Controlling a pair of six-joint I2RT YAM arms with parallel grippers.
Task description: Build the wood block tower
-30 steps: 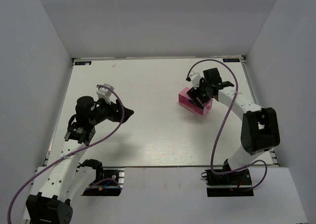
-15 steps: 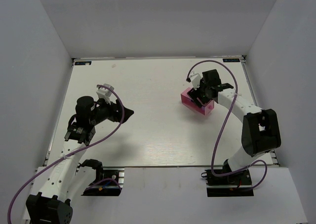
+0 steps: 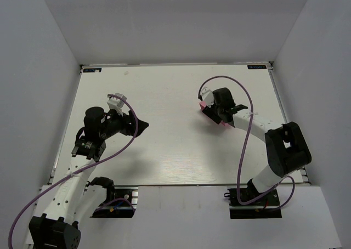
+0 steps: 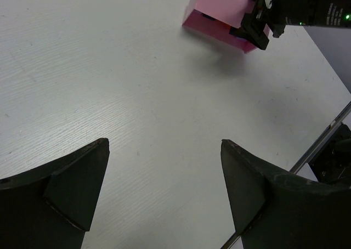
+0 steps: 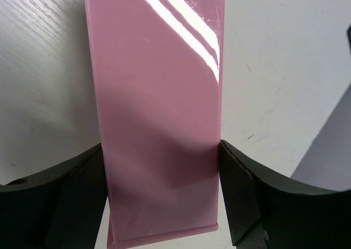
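Bits of red and blue blocks show in the pink tray's open side; the wood block tower is hidden or out of view. My right gripper (image 3: 213, 109) is shut on the pink tray (image 3: 221, 125) at the table's right middle. In the right wrist view the gripper (image 5: 163, 169) has a finger against each long side of the tray (image 5: 159, 90), whose smooth flat face is turned to the camera. The left wrist view shows the tray (image 4: 216, 6) tilted under the right gripper (image 4: 256, 30). My left gripper (image 3: 143, 126) is open and empty above bare table, at the left (image 4: 164, 145).
The white table (image 3: 164, 150) is walled by grey panels on three sides. The table's near edge and a metal rail (image 4: 323, 134) show at the right of the left wrist view. Purple cables loop over both arms.
My right wrist has swung left and turned over the pink tray, which now shows less pink from above. The left arm has not moved.
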